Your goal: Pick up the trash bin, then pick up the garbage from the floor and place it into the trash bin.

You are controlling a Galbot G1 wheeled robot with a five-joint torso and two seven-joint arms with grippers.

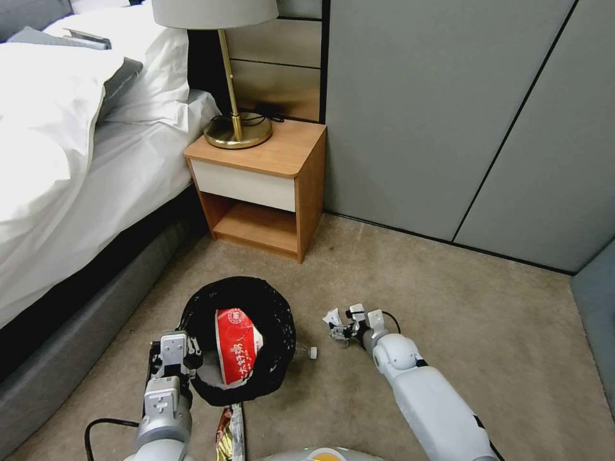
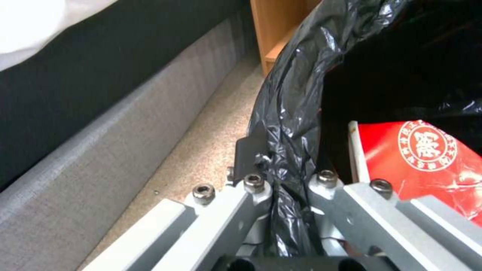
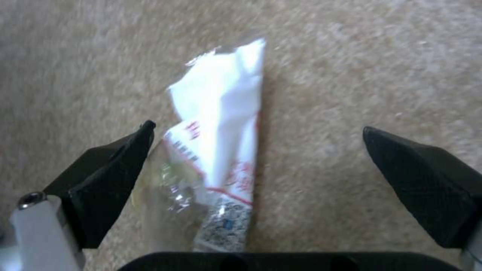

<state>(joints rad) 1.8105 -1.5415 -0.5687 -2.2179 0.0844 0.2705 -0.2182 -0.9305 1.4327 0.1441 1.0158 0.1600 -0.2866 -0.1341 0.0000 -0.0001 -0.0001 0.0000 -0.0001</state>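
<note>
The round trash bin with its crinkly black bag holds a red packet. The left gripper pinches its rim. The right gripper hangs wide open around a crumpled white wrapper on the fuzzy beige carpet.

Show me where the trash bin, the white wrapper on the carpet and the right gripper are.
trash bin (image 1: 275,307): head view, black liner at rim.
white wrapper (image 3: 221,113): right wrist view, its white middle.
right gripper (image 3: 256,177): right wrist view, midway between open fingertips.
</note>
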